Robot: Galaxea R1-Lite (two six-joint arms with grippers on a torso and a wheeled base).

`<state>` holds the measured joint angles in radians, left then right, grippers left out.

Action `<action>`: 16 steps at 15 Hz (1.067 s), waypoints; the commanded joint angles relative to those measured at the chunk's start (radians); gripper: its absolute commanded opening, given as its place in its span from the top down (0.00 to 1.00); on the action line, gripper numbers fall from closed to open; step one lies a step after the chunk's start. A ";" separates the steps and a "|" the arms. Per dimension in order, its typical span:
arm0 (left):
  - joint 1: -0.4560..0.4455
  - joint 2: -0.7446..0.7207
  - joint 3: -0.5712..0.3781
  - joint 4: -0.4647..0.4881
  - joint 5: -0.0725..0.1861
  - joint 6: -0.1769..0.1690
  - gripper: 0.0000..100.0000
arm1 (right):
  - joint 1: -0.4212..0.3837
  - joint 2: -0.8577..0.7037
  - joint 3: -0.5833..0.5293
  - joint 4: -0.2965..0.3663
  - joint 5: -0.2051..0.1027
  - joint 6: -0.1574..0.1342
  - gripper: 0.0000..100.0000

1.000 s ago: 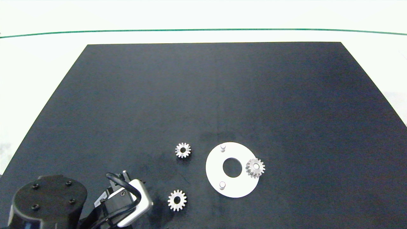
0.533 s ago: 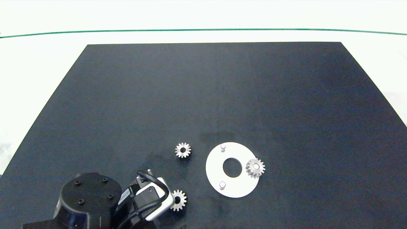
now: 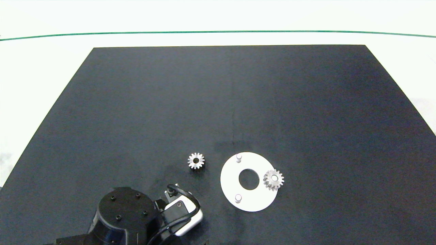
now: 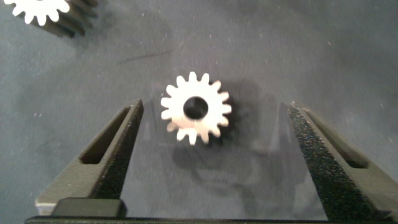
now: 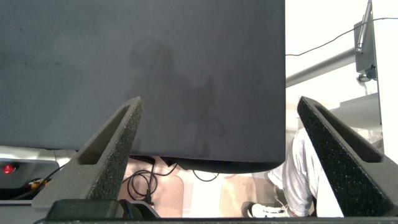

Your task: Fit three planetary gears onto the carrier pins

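Left tool: your left tool (image 4: 211, 158) sits at the lower left of the head frame, its fingers spread wide and holding nothing.
Target gear: one loose gear (image 4: 196, 107) lies flat on the black table (image 3: 218, 102), between the two fingers but touching neither. In the head view the arm hides it.
Key relation: that gear is centred in the gap and just ahead of the fingertips. I judge you need only lower a little and close on its teeth.
Second loose gear: it (image 3: 196, 160) lies left of the white disc (image 3: 229, 183), apart from your tool and out of the way.
Carrier: one seated gear (image 3: 273, 179) is on the right-hand pin. The upper pin (image 3: 238, 157) and lower pin (image 3: 238, 197) stand bare.
Right tool: your right tool (image 5: 217, 168) hangs fully open and empty beyond the table's edge, idle. A person's leg (image 5: 305, 168) shows past it.
Obstructions: nothing lies between the tool and the gear.
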<state>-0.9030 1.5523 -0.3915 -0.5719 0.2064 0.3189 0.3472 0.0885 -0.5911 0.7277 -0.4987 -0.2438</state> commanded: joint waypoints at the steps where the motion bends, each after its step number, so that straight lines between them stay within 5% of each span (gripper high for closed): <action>1: -0.002 0.029 -0.017 -0.013 0.005 0.003 0.15 | 0.001 0.004 -0.001 0.003 -0.003 -0.002 0.00; 16: 0.006 0.043 -0.029 -0.011 0.008 0.011 0.45 | 0.004 -0.024 -0.004 0.007 -0.003 -0.003 0.00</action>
<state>-0.8981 1.5879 -0.4198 -0.5800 0.2136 0.3285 0.3496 0.0643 -0.5949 0.7311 -0.4987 -0.2453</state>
